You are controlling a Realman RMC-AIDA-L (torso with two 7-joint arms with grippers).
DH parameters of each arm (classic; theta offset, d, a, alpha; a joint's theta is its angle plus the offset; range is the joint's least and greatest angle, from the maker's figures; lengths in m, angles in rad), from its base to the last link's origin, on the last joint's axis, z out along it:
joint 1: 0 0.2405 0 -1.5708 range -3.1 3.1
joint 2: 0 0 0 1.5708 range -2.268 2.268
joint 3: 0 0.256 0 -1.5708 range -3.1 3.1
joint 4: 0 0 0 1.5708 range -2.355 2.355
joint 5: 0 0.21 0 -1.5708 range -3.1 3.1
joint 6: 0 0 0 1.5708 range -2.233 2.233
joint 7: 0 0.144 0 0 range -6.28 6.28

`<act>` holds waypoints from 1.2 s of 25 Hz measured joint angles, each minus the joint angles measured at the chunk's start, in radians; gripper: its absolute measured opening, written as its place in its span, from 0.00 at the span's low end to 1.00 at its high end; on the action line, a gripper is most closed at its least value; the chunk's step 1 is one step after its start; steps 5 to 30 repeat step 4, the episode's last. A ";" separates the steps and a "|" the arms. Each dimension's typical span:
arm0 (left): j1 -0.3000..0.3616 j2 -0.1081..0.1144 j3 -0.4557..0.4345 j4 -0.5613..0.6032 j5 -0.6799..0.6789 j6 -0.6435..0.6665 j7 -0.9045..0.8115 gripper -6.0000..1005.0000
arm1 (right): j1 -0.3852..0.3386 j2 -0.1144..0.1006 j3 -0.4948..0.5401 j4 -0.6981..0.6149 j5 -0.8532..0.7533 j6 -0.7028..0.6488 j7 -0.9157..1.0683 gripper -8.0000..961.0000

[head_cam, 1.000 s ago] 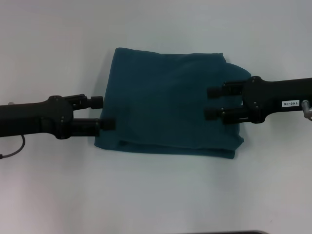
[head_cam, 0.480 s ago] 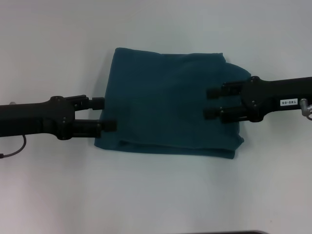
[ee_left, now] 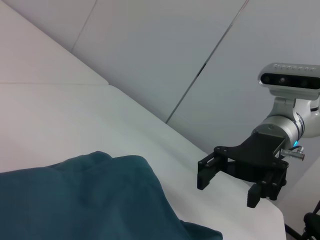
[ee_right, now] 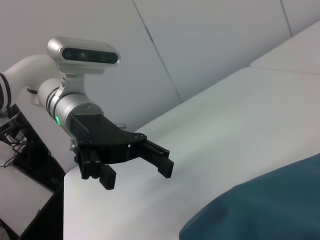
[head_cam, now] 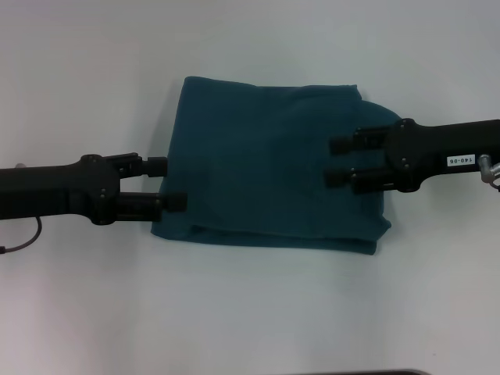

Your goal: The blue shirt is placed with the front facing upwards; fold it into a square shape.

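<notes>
The blue shirt (head_cam: pixel 269 164) is lying folded, plain side up, mid-frame on the white table (head_cam: pixel 250 312). Left gripper (head_cam: pixel 172 183) is sitting at its left edge, fingers spread, holding nothing. Right gripper (head_cam: pixel 337 161) is hovering over its right part, fingers parted, empty.

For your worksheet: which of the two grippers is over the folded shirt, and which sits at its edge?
The right gripper is over the blue shirt; the left gripper sits at its edge, both open.
</notes>
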 joint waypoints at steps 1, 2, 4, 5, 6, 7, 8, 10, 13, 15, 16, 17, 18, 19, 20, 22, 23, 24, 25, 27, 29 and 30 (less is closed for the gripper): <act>0.000 0.000 0.000 0.000 0.000 0.000 0.000 0.91 | 0.000 0.000 0.000 0.000 0.000 -0.002 0.000 0.77; 0.000 0.000 0.000 0.001 0.000 0.000 0.000 0.91 | 0.001 0.000 -0.001 0.000 0.000 -0.004 -0.001 0.77; 0.000 0.000 0.000 0.001 0.000 0.000 0.000 0.91 | 0.003 0.000 -0.001 0.000 0.000 -0.010 -0.003 0.77; 0.000 0.000 0.000 0.001 0.000 0.000 0.000 0.91 | 0.003 0.000 -0.001 0.000 0.000 -0.010 -0.003 0.77; 0.000 0.000 0.000 0.001 0.000 0.000 0.000 0.91 | 0.003 0.000 -0.001 0.000 0.000 -0.010 -0.003 0.77; 0.000 0.000 0.000 0.001 0.000 0.000 0.000 0.91 | 0.003 0.000 -0.001 0.000 0.000 -0.010 -0.003 0.77; 0.000 0.000 0.000 0.001 0.000 0.000 0.000 0.91 | 0.003 0.000 -0.001 0.000 0.000 -0.010 -0.003 0.77; 0.000 0.000 0.000 0.001 0.000 0.000 0.000 0.91 | 0.003 0.000 -0.001 0.000 0.000 -0.010 -0.003 0.77; 0.000 0.000 0.000 0.001 0.000 0.000 0.000 0.91 | 0.003 0.000 -0.001 0.000 0.000 -0.010 -0.003 0.77; 0.000 0.000 0.000 0.001 0.000 0.000 0.000 0.91 | 0.003 0.000 -0.001 0.000 0.000 -0.010 -0.003 0.77; 0.000 0.000 0.000 0.001 0.000 0.000 0.000 0.91 | 0.003 0.000 -0.001 0.000 0.000 -0.010 -0.003 0.77; 0.000 0.000 0.000 0.001 0.000 0.000 0.000 0.91 | 0.003 0.000 -0.001 0.000 0.000 -0.010 -0.003 0.77; 0.000 0.000 0.000 0.001 0.000 0.000 0.000 0.91 | 0.003 0.000 -0.001 0.000 0.000 -0.010 -0.003 0.77; 0.000 0.000 0.000 0.001 0.000 0.000 0.000 0.91 | 0.003 0.000 -0.001 0.000 0.000 -0.010 -0.003 0.77; 0.000 0.000 0.000 0.001 0.000 0.000 0.000 0.91 | 0.003 0.000 -0.001 0.000 0.000 -0.010 -0.003 0.77; 0.000 0.000 0.000 0.001 0.000 0.000 0.000 0.91 | 0.003 0.000 -0.001 0.000 0.000 -0.010 -0.003 0.77; 0.000 0.000 0.000 0.001 0.000 0.000 0.000 0.91 | 0.003 0.000 -0.001 0.000 0.000 -0.010 -0.003 0.77; 0.000 0.000 0.000 0.001 0.000 0.000 0.000 0.91 | 0.003 0.000 -0.001 0.000 0.000 -0.010 -0.003 0.77; 0.000 0.000 0.000 0.001 0.000 0.000 0.000 0.91 | 0.003 0.000 -0.001 0.000 0.000 -0.010 -0.003 0.77; 0.000 0.000 0.000 0.001 0.000 0.000 0.000 0.91 | 0.003 0.000 -0.001 0.000 0.000 -0.010 -0.003 0.77; 0.000 0.000 0.000 0.001 0.000 0.000 0.000 0.91 | 0.003 0.000 -0.001 0.000 0.000 -0.010 -0.003 0.77; 0.000 0.000 0.000 0.001 0.000 0.000 0.000 0.91 | 0.003 0.000 -0.001 0.000 0.000 -0.010 -0.003 0.77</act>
